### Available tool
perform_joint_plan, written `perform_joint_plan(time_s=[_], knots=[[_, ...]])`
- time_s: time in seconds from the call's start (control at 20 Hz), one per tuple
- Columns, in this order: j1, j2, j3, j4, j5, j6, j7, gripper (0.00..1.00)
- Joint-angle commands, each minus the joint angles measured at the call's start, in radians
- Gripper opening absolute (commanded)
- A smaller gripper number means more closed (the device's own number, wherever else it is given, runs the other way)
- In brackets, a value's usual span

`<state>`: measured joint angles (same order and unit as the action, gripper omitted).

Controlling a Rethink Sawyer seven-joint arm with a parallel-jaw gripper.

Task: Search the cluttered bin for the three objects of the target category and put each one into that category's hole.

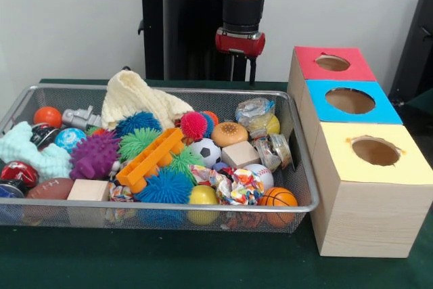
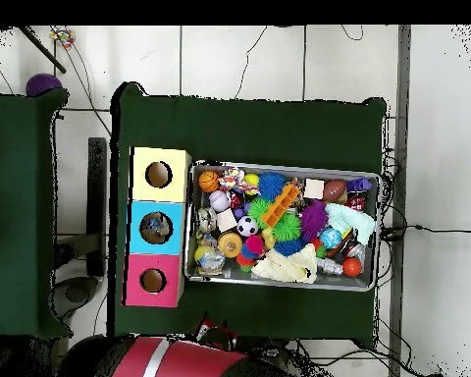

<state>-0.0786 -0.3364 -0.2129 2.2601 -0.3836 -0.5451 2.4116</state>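
Note:
A wire mesh bin (image 1: 298, 167) holds a heap of toys: a soccer ball (image 1: 205, 151), a small basketball (image 1: 278, 198), a baseball (image 1: 259, 173), a toy football (image 1: 49, 188), spiky balls in blue (image 1: 164, 187), purple (image 1: 94, 155) and pink (image 1: 193, 125), and wooden blocks (image 1: 240, 154). Right of the bin stand three boxes with round holes on top: red (image 1: 311, 69), blue (image 1: 322, 108) and yellow (image 1: 338, 157). My gripper (image 1: 242, 76) hangs open and empty behind the bin's far rim, about level with the toys. In the overhead view the gripper (image 2: 215, 330) sits just off the table's edge.
A cream knitted cloth (image 1: 135, 99) is draped over the bin's back. An orange plastic rack (image 1: 149, 159) lies across the middle, and a crumpled colourful rope toy (image 1: 233, 186) lies near the front. The green table (image 2: 249, 123) has room around the bin (image 2: 284, 165). Cables run along the floor.

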Motion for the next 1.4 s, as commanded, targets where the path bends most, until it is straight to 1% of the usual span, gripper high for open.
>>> perform_joint_plan(time_s=[0.05, 0.2, 0.35, 0.4, 0.5, 0.55, 0.65, 0.75, 0.9, 1.0, 1.2, 1.4], knots=[[0.0, -0.089, 0.02, -0.137, 0.051, 0.169, 0.029, 1.0], [0.021, -0.105, 0.026, -0.149, 0.081, 0.193, 0.045, 1.0], [0.042, -0.141, 0.02, -0.138, 0.1, 0.241, 0.056, 1.0], [0.052, -0.175, 0.017, -0.125, 0.108, 0.27, 0.058, 1.0], [0.062, -0.276, 0.026, -0.093, 0.119, 0.379, 0.052, 1.0], [0.069, -0.315, 0.03, -0.082, 0.125, 0.423, 0.05, 1.0], [0.074, -0.368, 0.043, -0.074, 0.126, 0.483, 0.047, 1.0], [0.078, -0.365, 0.045, -0.088, 0.121, 0.49, 0.049, 1.0], [0.078, -0.317, 0.044, -0.135, 0.102, 0.468, 0.05, 1.0], [0.073, -0.298, 0.046, -0.158, 0.091, 0.465, 0.047, 1.0], [0.028, -0.316, 0.085, -0.162, 0.059, 0.496, 0.023, 1.0], [-0.01, -0.315, 0.111, -0.171, 0.034, 0.528, -0.009, 1.0]])
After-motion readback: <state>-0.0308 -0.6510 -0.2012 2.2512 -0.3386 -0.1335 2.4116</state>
